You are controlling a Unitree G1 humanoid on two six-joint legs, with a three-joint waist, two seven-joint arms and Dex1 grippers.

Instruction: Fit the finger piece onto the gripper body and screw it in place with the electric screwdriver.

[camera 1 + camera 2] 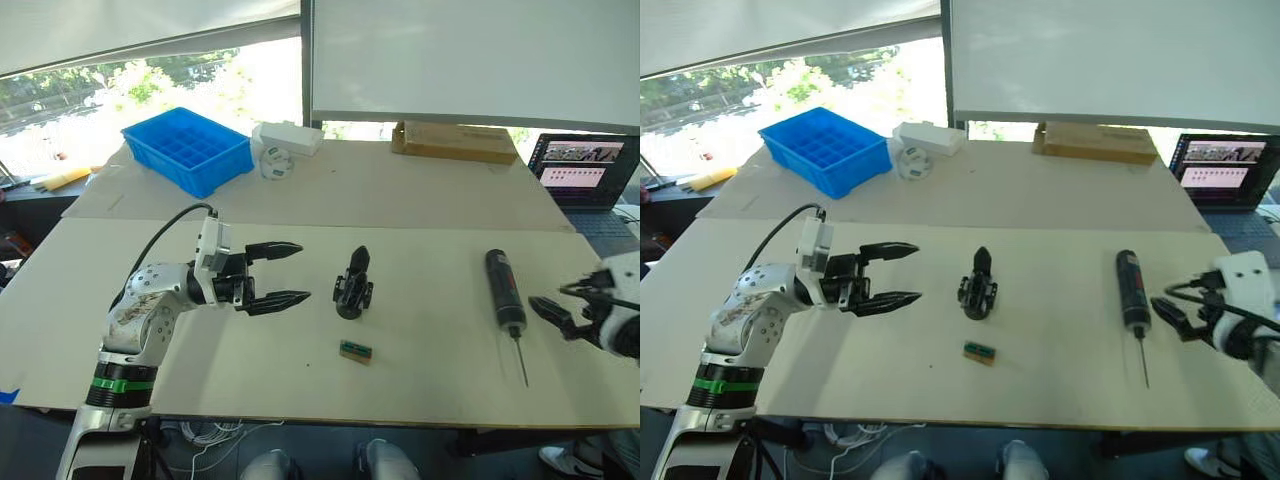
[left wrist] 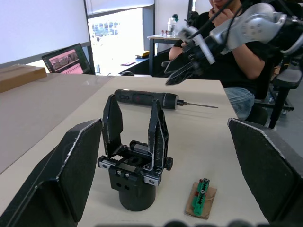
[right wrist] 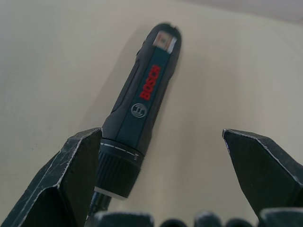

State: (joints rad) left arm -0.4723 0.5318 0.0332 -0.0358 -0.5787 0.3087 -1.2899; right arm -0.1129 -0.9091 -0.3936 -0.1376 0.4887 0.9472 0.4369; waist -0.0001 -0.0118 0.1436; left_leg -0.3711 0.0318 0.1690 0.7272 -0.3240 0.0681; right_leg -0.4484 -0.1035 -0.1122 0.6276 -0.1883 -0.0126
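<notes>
Right wrist view: electric screwdriver point(image 3: 139, 109) is lying flat on the worktop point(image 1: 430, 210), showing red "BOSCH" lettering, right gripper point(image 1: 562, 304) hovering beside it, jaws spread. Gripper body point(image 1: 353, 285) is standing upright mid-worktop, facing the left gripper point(image 1: 285, 272), jaws gaping, empty.

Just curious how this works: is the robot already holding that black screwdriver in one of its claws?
No, the electric screwdriver lies flat on the table, with the open right gripper beside it, not touching.
</notes>
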